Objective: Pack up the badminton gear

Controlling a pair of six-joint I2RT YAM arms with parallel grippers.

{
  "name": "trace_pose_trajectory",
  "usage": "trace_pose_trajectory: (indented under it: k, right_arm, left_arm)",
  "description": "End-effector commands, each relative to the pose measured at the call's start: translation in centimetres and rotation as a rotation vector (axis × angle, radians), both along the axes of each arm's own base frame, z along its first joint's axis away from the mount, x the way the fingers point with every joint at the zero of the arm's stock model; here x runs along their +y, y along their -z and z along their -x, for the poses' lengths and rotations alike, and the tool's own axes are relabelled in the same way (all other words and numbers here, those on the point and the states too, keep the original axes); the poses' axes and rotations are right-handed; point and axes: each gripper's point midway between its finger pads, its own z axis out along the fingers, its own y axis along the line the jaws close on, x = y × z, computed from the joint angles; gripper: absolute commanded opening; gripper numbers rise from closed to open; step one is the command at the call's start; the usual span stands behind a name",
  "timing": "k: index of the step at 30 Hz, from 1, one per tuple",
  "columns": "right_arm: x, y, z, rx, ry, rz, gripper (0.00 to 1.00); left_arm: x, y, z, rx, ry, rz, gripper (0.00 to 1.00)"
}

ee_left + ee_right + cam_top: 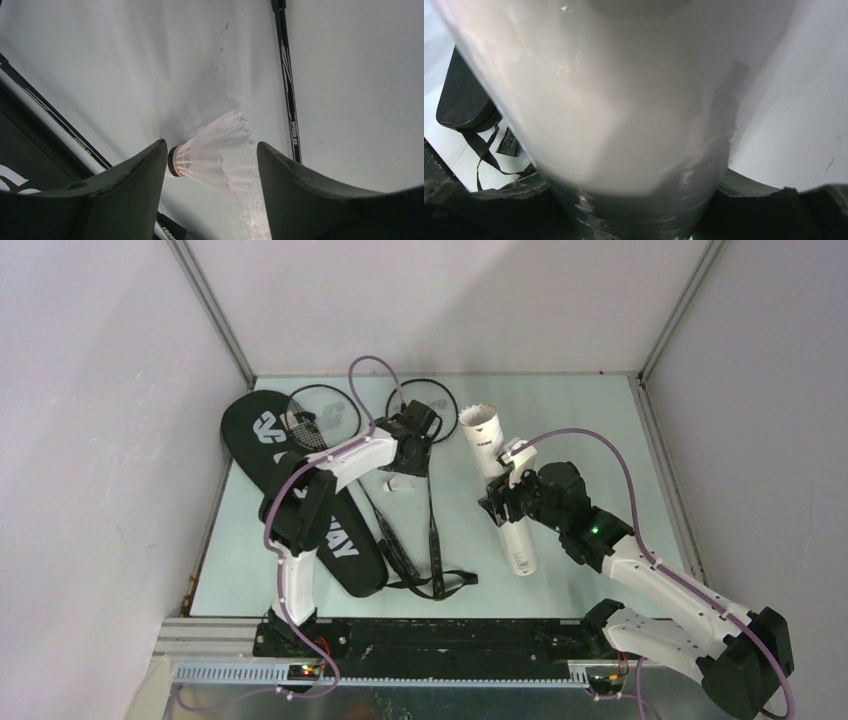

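A white plastic shuttlecock lies on its side on the table; in the left wrist view the shuttlecock sits between my fingers, its cork close to the left finger. My left gripper is open just above it. My right gripper is shut on the long white tube, whose open mouth points to the far side. Two black rackets have their heads at the back. The black racket bag lies at the left.
The bag's black strap trails over the table's middle front. Racket shafts run on both sides of the shuttlecock. White walls and metal frame posts enclose the table on three sides.
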Motion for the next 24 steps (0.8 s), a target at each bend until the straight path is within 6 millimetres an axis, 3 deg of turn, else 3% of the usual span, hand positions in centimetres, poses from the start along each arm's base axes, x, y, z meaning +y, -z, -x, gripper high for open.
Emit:
trace_pose_trajectory:
  k: [1, 7, 13, 16, 18, 22, 23, 24]
  right_arm:
    - [0.5, -2.7, -0.9, -0.069, 0.005, -0.059, 0.39]
    - [0.6, -2.4, -1.0, -0.062, 0.007, -0.057, 0.39]
    - [0.4, -2.7, -0.9, -0.065, 0.013, -0.059, 0.39]
    - [0.2, -2.9, -0.8, -0.071, 0.015, -0.063, 0.39]
    - [0.2, -3.0, -0.7, -0.072, 0.015, -0.065, 0.39]
    - [0.3, -3.2, -0.3, -0.083, 0.000, -0.077, 0.39]
    - [0.3, -3.2, -0.2, -0.088, -0.009, -0.076, 0.39]
    - [0.3, -3.3, -0.1, -0.094, -0.017, -0.075, 0.39]
  left_arm:
    - [1.4, 0.1, 0.3, 0.000, -0.050, -0.151, 0.69]
    - [1.5, -0.3, 0.3, -0.029, -0.072, -0.187, 0.48]
    - [1.4, 0.2, 0.6, -0.025, -0.067, -0.181, 0.02]
    - [1.4, 0.2, 1.0, -0.027, -0.055, -0.166, 0.00]
    - [1.4, -0.8, 0.8, -0.064, -0.058, -0.145, 0.00]
    - [1.6, -4.3, 0.8, -0.147, -0.065, -0.093, 0.00]
    - [1.6, -6.3, 0.9, -0.190, -0.067, -0.064, 0.00]
    - [1.8, -7.1, 1.0, -0.210, -0.069, -0.051, 0.00]
